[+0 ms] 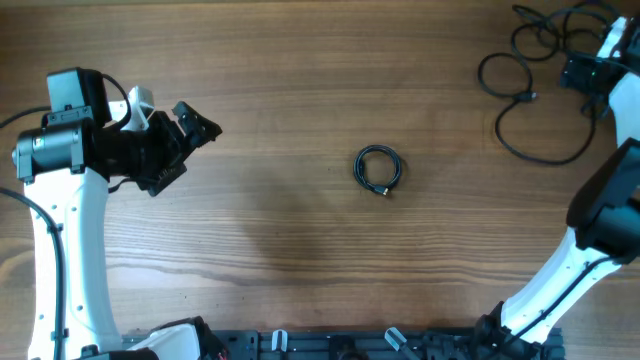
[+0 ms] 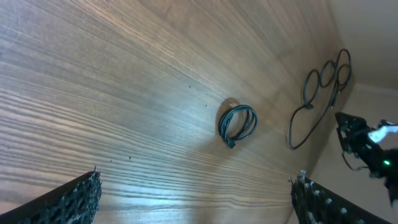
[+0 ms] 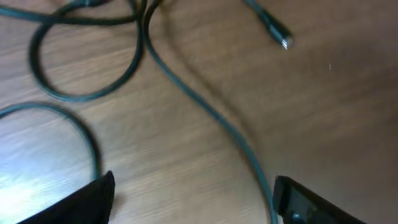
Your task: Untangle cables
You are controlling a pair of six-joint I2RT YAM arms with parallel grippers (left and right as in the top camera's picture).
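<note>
L gripper (image 2: 196, 182): jaws wide apart, nothing between them; sits at the L side of the table (image 1: 300, 60), pointing toward the middle
R gripper (image 3: 194, 182): jaws spread wide too, holding nothing; up at the far R corner, low over the wood
Coiled bundle (image 1: 379, 170): small tight ring of thin black cord w/ a plug end poking out at its lower edge; lies flat near the table centre
Bundle vs L gripper: well apart, bundle out ahead of the open jaws (L wrist view puts it above and a bit R of the gap between the fingers), no contact
Bundle vs R gripper: well apart, on the other side of the loose cords
Loose loops (image 1: 527, 97): several black cords sprawled in overlapping loops at the far R corner, flat on the wood
Loops vs R gripper: directly under and around it; in the R wrist view one cord runs down through the gap between the two fingers, touching neither as far as I can tell
Plug end (image 3: 277, 34): silver-tipped, lying free on the wood ahead of the R fingers, picture a bit blurred
</note>
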